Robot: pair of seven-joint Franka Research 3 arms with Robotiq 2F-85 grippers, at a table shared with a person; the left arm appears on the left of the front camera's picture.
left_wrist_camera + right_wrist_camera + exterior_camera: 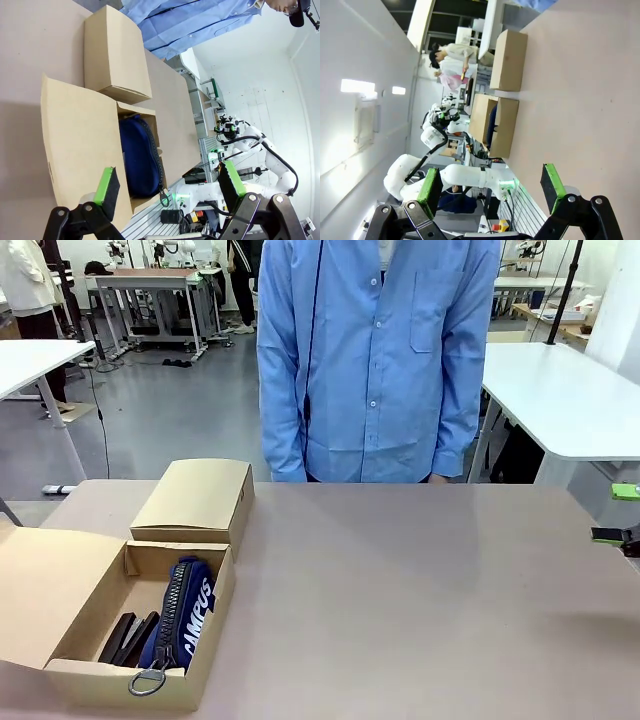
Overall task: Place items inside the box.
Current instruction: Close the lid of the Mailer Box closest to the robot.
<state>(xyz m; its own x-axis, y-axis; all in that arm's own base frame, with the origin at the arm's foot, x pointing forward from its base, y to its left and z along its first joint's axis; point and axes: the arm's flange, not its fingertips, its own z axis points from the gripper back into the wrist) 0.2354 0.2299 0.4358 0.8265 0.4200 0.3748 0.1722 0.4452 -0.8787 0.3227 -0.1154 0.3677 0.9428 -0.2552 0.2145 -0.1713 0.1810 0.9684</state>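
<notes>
Box [120,620] common to all views

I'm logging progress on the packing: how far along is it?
Mostly done, it seems: the navy pencil case and black staplers lie inside the open box. Nothing is in hand; the left gripper and right gripper are open. No loose items on the table.

Bare table [420,590] right of box [95,680]; person [375,360] behind

Right gripper [622,512] cut by frame edge; staplers [128,638] half hidden beside navy pencil case [183,612].
</notes>
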